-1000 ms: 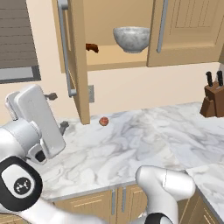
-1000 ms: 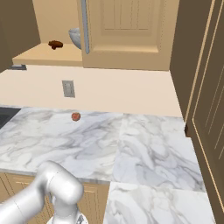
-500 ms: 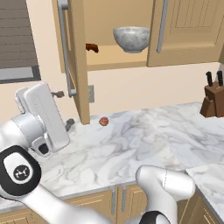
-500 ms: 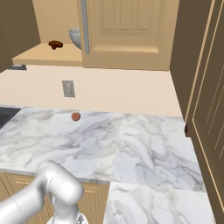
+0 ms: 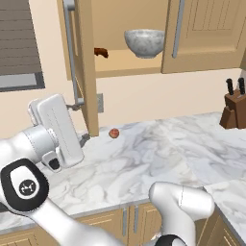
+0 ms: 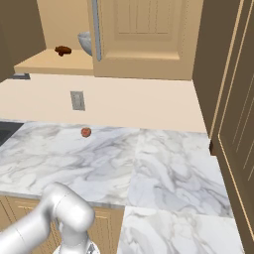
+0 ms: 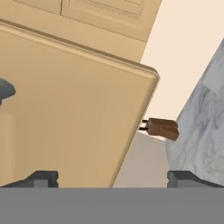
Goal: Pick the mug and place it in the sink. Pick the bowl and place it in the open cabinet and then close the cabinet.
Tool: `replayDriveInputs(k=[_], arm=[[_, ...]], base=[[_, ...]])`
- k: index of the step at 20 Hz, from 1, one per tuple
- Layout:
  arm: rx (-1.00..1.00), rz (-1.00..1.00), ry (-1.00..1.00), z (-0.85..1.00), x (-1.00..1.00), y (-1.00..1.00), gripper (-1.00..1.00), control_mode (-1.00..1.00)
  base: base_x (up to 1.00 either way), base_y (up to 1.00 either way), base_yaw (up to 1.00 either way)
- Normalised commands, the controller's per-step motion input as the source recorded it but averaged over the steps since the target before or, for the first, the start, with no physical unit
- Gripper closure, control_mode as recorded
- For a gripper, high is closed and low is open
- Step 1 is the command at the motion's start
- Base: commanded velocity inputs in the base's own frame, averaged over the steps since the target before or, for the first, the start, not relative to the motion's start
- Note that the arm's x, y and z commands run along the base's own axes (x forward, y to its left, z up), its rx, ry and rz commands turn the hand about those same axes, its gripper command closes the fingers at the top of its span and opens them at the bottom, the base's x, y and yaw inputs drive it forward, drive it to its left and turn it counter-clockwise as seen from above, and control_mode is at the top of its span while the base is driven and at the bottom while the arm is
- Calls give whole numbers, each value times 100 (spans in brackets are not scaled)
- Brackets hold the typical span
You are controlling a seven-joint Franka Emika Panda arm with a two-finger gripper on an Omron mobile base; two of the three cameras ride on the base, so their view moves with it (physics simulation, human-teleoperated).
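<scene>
Pincer (image 7: 112, 177) is spread wide, nothing in it, tips at bottom frame straddling the open cabinet door's (image 7: 65, 113) edge; bowl (image 5: 144, 43) sits upright on the shelf, top centre.

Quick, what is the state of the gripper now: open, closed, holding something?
Gripper: open and empty, fingertips wide apart, facing the open cabinet door.

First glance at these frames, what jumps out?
The open cabinet: its door swung wide, the marbled bowl on the shelf inside beside a small brown object. Below, the robot's white hand sits by that door's lower edge, gripper open. A small reddish ball lies alone on the marble counter.
</scene>
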Motion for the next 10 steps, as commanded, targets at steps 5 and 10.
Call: replayDriveInputs(k=[5, 10], arm=[[0, -6, -5, -11, 0, -23, -100, -100], [0, -6, -6, -8, 0, -25, -100, -100]], base=[[0, 0, 0], [0, 0, 0]])
